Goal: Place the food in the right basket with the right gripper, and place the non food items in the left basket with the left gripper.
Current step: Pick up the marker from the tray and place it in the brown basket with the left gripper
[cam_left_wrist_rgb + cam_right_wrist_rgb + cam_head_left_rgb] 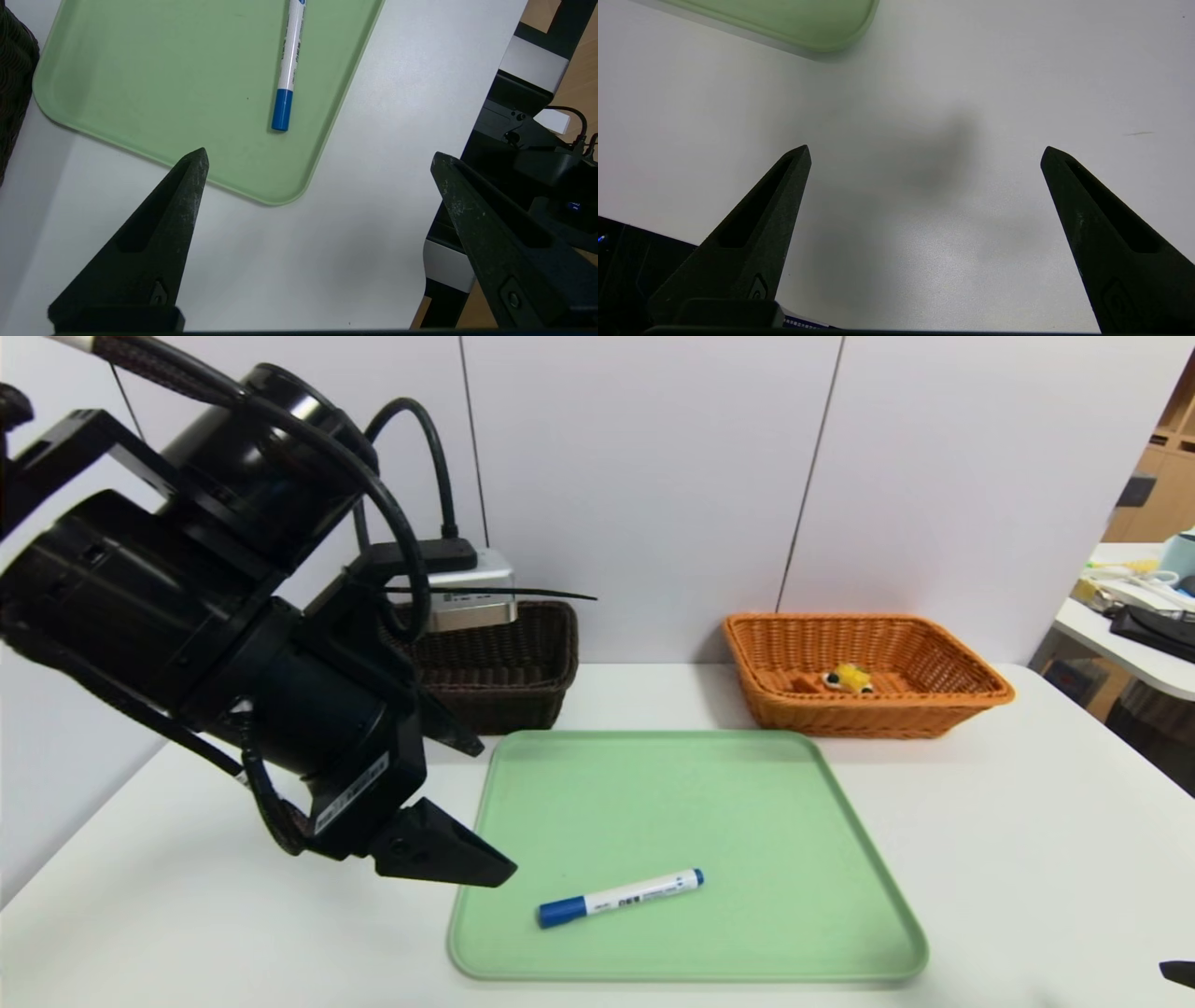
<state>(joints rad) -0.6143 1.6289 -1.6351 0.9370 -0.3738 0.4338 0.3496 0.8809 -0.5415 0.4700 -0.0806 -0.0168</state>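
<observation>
Nearest the head camera, the left hand [467, 803] is seen hanging above the tabletop [1027, 859] at the left edge of the green tray [653, 775], with nothing between its fingers, which stand wide apart. Only one finger and a bit of the second are made out there, the rest being covered by the bulky black arm; in the left wrist view [317, 158] both fingers are shown in full, spread over the tray's rounded corner [275, 198] and bare tabletop [327, 261]. The marker pen [620, 898] lies flat on the near part of the tray, its blue cap toward the left hand; in the left wrist view [287, 70] its far end is cut off by the frame edge.

The right hand is caught in the head view only as a dark tip at the lower right corner [1178, 973]. In its own wrist view [924, 154] its fingers are seen held wide apart and empty over bare tabletop, with a corner of the tray [822, 28] beyond them.

Farther back, the dark brown basket [509, 667] is half hidden behind the left arm, and only part of its inside can be seen. The orange basket [864, 672] stands well to the right, behind the tray, with the toy waffle [848, 679] lying inside it, small and hard to make out. Neither wrist view shows the orange basket or the waffle.
</observation>
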